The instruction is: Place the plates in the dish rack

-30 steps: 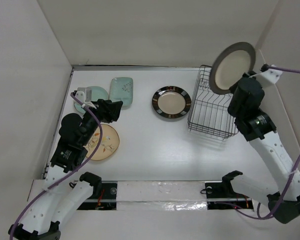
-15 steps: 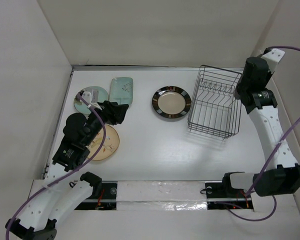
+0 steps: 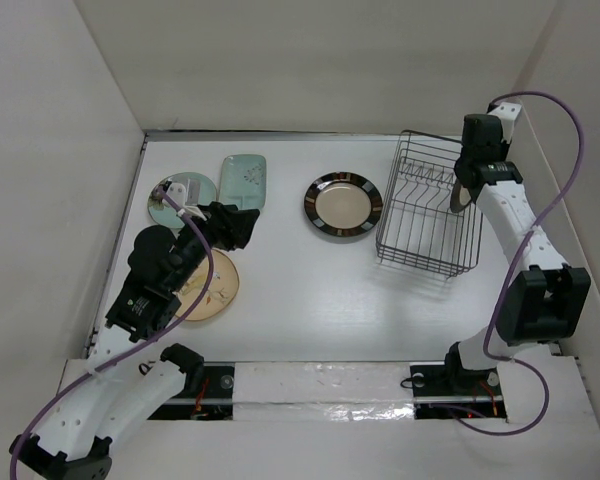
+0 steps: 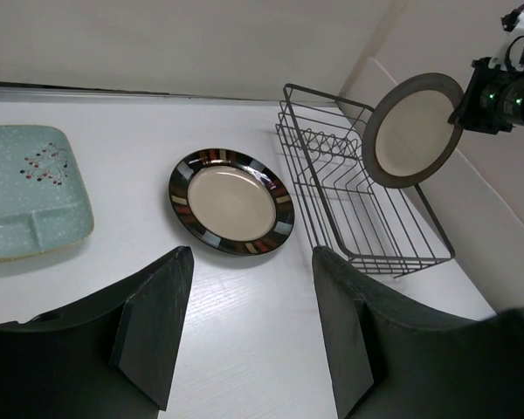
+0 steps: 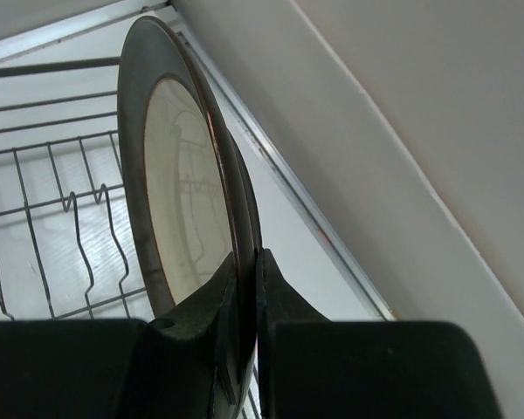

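Right fingers [image 5: 288, 305] clamp grey-rimmed cream plate [image 5: 182, 201] upright above dish rack [image 3: 427, 220]; left fingers [image 4: 153, 332] spread, empty.

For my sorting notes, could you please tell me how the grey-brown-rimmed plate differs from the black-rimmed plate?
The grey-brown-rimmed plate is held on edge, clamped in the right end effector; the black-rimmed plate lies flat on the table. Its rim is plain grey-brown; the other's is black with coloured patches. Both are round with cream centres.

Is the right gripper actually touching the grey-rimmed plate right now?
Touching. Right wrist view: the right gripper pinches the grey-rimmed plate at its rim.
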Action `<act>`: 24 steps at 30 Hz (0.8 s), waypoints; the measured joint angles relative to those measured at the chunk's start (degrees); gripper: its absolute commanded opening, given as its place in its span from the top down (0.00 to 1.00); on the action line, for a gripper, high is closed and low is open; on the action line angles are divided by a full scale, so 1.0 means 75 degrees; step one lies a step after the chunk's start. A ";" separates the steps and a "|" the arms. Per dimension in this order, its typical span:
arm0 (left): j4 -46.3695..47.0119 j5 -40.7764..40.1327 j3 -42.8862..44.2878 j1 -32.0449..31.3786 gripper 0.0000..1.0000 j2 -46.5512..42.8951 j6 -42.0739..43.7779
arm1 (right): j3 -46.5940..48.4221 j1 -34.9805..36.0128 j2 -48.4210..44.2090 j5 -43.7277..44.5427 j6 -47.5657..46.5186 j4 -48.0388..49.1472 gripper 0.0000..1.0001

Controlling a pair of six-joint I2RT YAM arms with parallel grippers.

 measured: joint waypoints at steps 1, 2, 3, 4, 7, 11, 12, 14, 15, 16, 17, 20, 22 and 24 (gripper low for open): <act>0.0000 -0.0009 0.0000 0.0000 0.46 0.0000 0.0003 | 0.0000 0.0023 0.0061 -0.0029 -0.0012 0.0020 1.00; 0.0000 -0.0015 0.0000 0.0000 0.46 0.0000 0.0003 | 0.0000 0.0035 0.0131 -0.0035 -0.0009 0.0041 1.00; 0.0000 -0.0017 0.0000 0.0000 0.46 0.0003 0.0003 | 0.0000 0.0050 0.0163 -0.0035 -0.0015 0.0111 1.00; 0.0000 -0.0017 0.0000 0.0000 0.46 0.0006 0.0006 | 0.0000 0.0064 0.0169 -0.0035 -0.0035 0.0134 1.00; 0.0003 -0.0020 0.0000 0.0000 0.46 0.0038 0.0006 | 0.0000 0.0093 0.0172 0.0032 -0.0108 0.0178 1.00; 0.0000 -0.0020 0.0000 0.0000 0.46 0.0093 0.0006 | 0.0023 0.0140 0.0172 0.0041 -0.0356 0.0291 1.00; 0.0000 -0.0020 0.0000 0.0000 0.46 0.0099 0.0006 | 0.0061 0.0140 0.0175 0.0038 -0.0431 0.0289 1.00; 0.0000 -0.0038 0.0000 0.0000 0.46 0.0096 0.0006 | 0.0178 0.0181 0.0207 0.0111 -0.0560 0.0280 1.00; 0.0000 -0.0050 0.0000 0.0000 0.46 0.0096 0.0006 | 0.0265 0.0195 0.0239 0.0207 -0.0615 0.0283 1.00; 0.0000 -0.0055 0.0000 0.0000 0.46 0.0096 0.0006 | 0.0329 0.0204 0.0265 0.0289 -0.0664 0.0306 1.00; 0.0000 -0.0064 0.0000 0.0000 0.46 0.0099 0.0006 | 0.0347 0.0227 0.0268 0.0321 -0.0694 0.0350 1.00; 0.0000 -0.0064 0.0000 0.0000 0.46 0.0099 0.0006 | 0.0379 0.0236 0.0248 0.0382 -0.0813 0.0382 1.00; 0.0000 -0.0064 0.0000 0.0000 0.46 0.0105 0.0006 | 0.0452 0.0233 0.0248 0.0414 -0.0895 0.0338 1.00; 0.0000 -0.0064 0.0000 0.0000 0.46 0.0114 0.0006 | 0.0516 0.0230 0.0245 0.0440 -0.0938 0.0347 1.00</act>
